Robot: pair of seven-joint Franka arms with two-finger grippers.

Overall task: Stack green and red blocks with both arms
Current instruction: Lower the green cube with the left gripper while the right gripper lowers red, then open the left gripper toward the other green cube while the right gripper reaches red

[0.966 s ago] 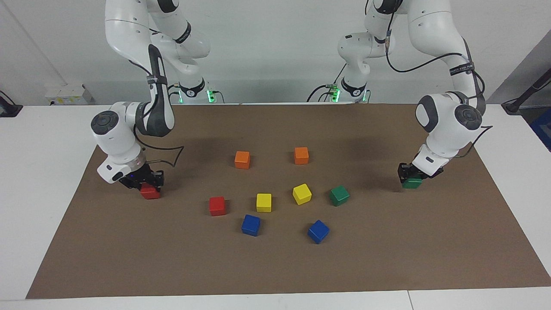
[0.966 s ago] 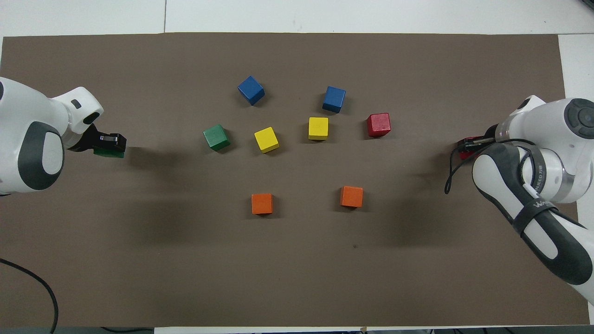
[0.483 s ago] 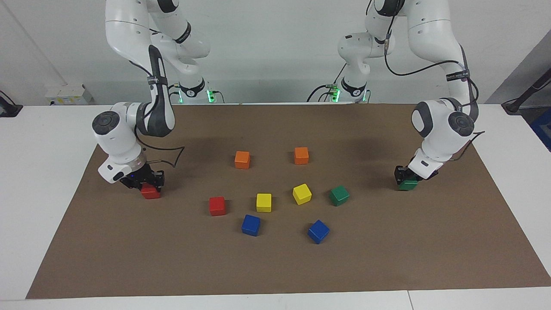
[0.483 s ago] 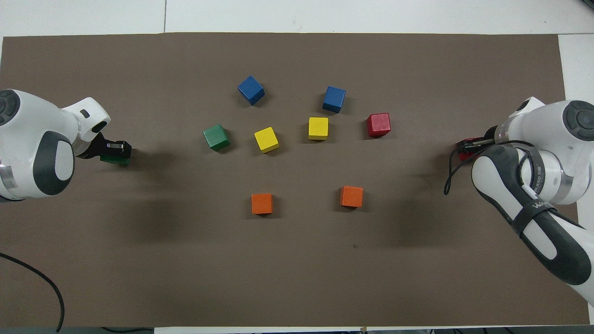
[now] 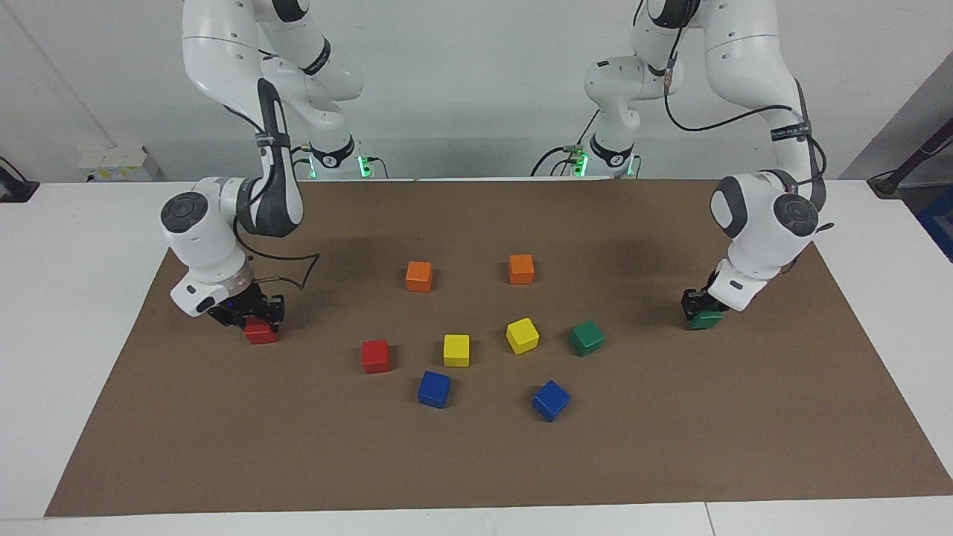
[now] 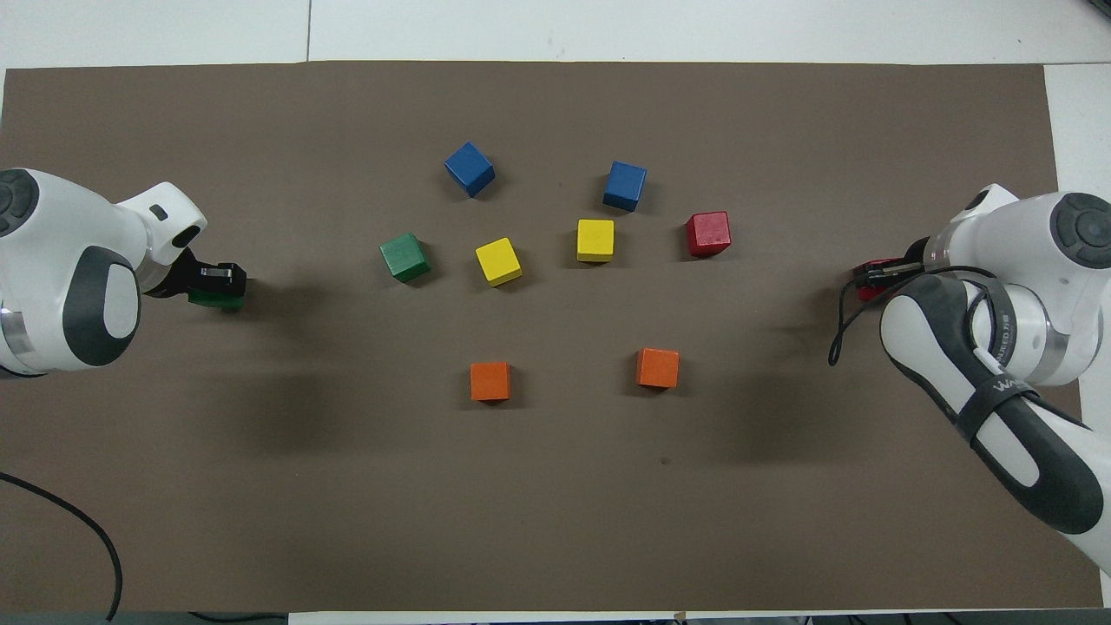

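**Grippers down on the two outlying blocks; both grasped**

Left gripper (image 5: 701,307) sits low on the outer green block (image 5: 706,320) at the left arm's end of the brown mat (image 5: 476,461). Right gripper (image 5: 246,311) sits likewise on the outer red block (image 5: 260,332) at the right arm's end. Each pair of fingers is clamped on its block; whether the blocks are off the mat cannot be told from either view.

The second green block (image 5: 587,338) and second red block (image 5: 376,356) rest near the middle of the mat, with the yellow blocks (image 5: 456,350) between them, the blue blocks (image 5: 434,388) farther from the robots and the orange blocks (image 5: 419,275) nearer.

Assessment: the cubes appear rigid, light and glossy, so likely slippery under a shallow pinch. Recommended hold is across two opposite flat faces, squarely and below the top edge. The middle green block lies turned on the mat; alignment before placing is advised, as a small smooth top face forgives little offset.
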